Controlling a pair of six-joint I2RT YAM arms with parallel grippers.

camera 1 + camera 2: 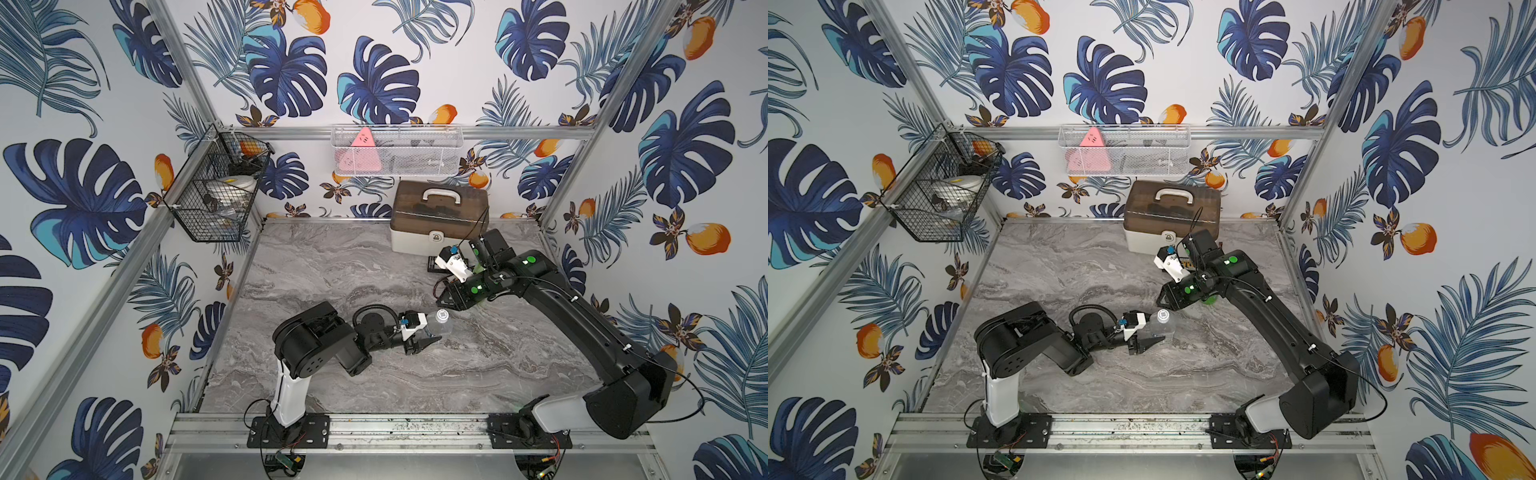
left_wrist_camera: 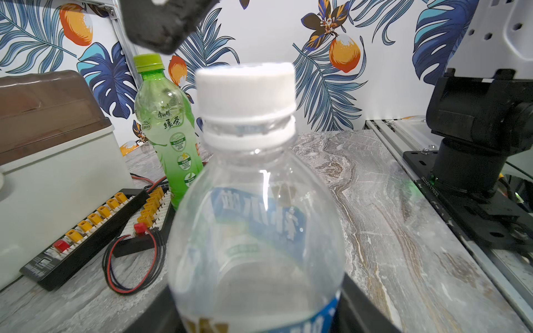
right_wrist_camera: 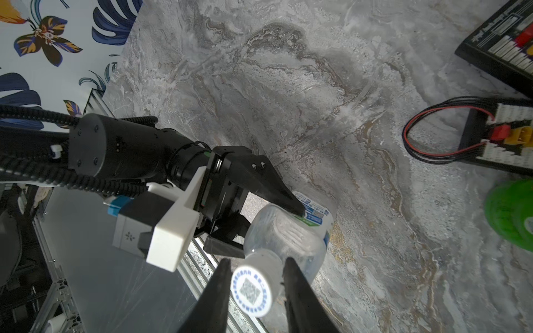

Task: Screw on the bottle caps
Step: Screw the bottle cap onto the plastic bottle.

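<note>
The left jaws clamp the clear bottle (image 2: 256,230); the right jaws, slightly apart at its white cap (image 3: 251,291), should close squarely, then twist.

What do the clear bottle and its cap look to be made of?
Clear bottle: likely thin transparent plastic, glossy; its label print shows through from behind. White cap: seemingly opaque matte plastic, with a separate ring under it.

Both arms are matte black, each with a white link (image 1: 289,395) by the base. The left arm (image 1: 316,345) carries a ribbed black cable hose (image 3: 57,176) and a white camera bracket (image 3: 170,233) with a blue plug (image 3: 116,206). The right arm (image 1: 582,324) shows round green lights (image 1: 530,260) and white cable ties (image 1: 627,346).
</note>
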